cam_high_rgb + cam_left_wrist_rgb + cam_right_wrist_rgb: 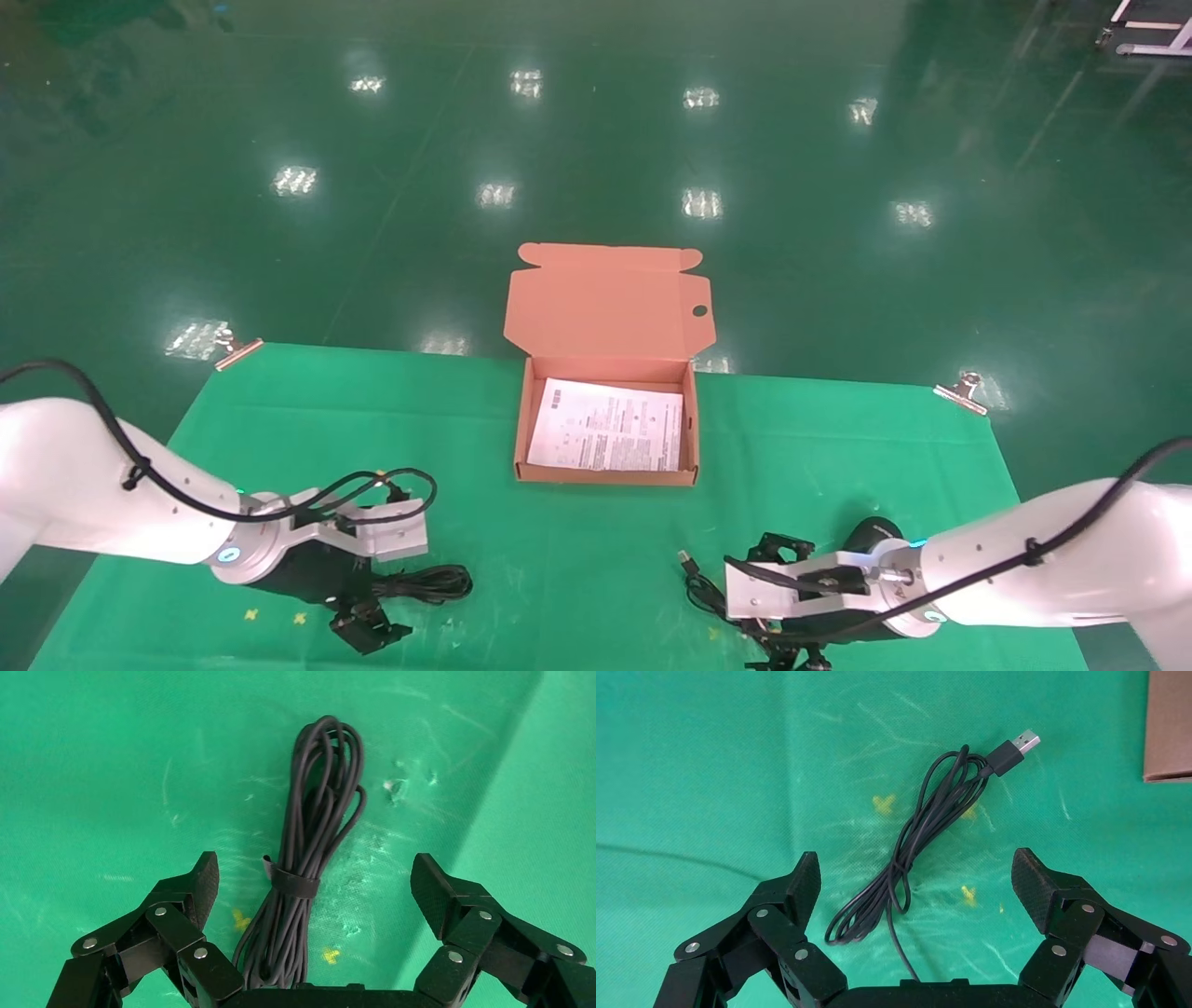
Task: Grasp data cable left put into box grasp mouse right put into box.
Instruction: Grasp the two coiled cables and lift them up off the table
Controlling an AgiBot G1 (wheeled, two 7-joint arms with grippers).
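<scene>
The data cable [428,584] is a black strapped coil lying on the green cloth at the front left. My left gripper [372,589] is open and hangs over its near end. In the left wrist view the data cable [313,832] lies between the spread fingers [200,885] without touching them. The mouse [871,535] is a black oval at the front right, partly hidden behind my right wrist. My right gripper [765,601] is open over the mouse's loose cord [912,853] with its USB plug [1018,747]. The box [605,477] stands open at the middle with a white sheet inside.
The box lid [610,298] stands up at the back with a round hole. A corner of the box [1169,727] shows in the right wrist view. Metal clips [237,352] [964,391] hold the green cloth [577,559] at the far corners. Shiny green floor lies beyond.
</scene>
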